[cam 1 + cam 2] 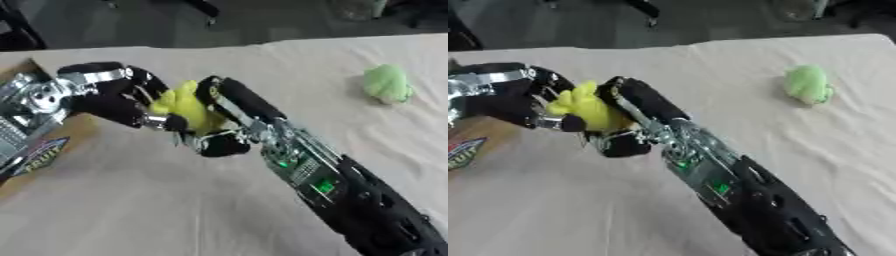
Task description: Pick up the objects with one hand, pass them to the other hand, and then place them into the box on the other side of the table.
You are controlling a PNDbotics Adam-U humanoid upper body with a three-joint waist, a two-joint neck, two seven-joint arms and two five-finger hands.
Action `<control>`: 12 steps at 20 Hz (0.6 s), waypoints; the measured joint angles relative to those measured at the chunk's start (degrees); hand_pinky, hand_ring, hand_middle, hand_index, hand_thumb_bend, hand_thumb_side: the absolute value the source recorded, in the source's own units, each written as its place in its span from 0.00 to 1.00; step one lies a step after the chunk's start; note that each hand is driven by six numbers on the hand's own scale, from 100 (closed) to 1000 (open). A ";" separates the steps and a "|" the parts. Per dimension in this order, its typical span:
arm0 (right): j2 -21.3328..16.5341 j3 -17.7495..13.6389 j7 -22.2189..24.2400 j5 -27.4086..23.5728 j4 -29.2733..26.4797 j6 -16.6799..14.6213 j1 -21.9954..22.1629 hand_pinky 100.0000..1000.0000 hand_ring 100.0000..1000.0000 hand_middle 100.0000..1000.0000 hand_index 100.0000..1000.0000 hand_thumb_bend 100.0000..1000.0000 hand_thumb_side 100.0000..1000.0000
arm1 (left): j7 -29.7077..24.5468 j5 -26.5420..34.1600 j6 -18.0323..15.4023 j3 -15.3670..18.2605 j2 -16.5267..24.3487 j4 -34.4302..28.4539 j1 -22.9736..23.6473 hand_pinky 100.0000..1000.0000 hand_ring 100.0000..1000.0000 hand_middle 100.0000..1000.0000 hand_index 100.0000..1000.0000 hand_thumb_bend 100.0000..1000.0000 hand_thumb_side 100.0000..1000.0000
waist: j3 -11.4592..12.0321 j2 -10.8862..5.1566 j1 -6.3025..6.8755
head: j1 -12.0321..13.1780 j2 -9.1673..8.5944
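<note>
A yellow soft toy (185, 105) hangs above the table at centre left, between my two hands. My right hand (229, 102) reaches in from the lower right, its fingers curled over the toy's right side and its thumb below. From the left, my left hand (118, 97) has its fingers and thumb curled round the toy's left side. A green soft toy (387, 84) lies on the cloth at the right. The cardboard box (77, 131) with a printed label sits at the left edge, partly hidden by my left arm.
A beige cloth (175, 210) covers the table. My right forearm (332, 185) crosses the lower right diagonally. The table's far edge runs along the top, with dark floor beyond it.
</note>
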 measured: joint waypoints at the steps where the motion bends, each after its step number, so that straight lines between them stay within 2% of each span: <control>1: 0.00 0.01 0.02 0.19 -0.18 -0.10 -0.01 0.65 0.49 0.37 0.55 0.04 0.06 | -0.18 -0.30 -0.06 -0.05 -0.17 0.44 -0.17 0.61 0.72 0.67 0.81 0.74 0.42 | 0.00 0.00 0.03 | 0.03 -0.02; 9: 0.01 0.25 0.14 1.21 -0.25 -0.60 -0.15 0.65 0.49 0.37 0.55 0.05 0.05 | -1.07 -2.25 -0.93 -0.35 -1.97 3.29 -1.41 0.60 0.70 0.65 0.80 0.74 0.41 | -0.03 0.10 0.10 | 0.29 -0.49; 12: 0.01 0.30 0.27 1.25 -0.25 -0.46 -0.20 0.65 0.48 0.37 0.55 0.05 0.05 | -0.85 -2.56 -1.09 -0.36 -2.51 3.67 -1.82 0.58 0.68 0.62 0.76 0.72 0.39 | -0.06 0.16 0.09 | 0.42 -0.49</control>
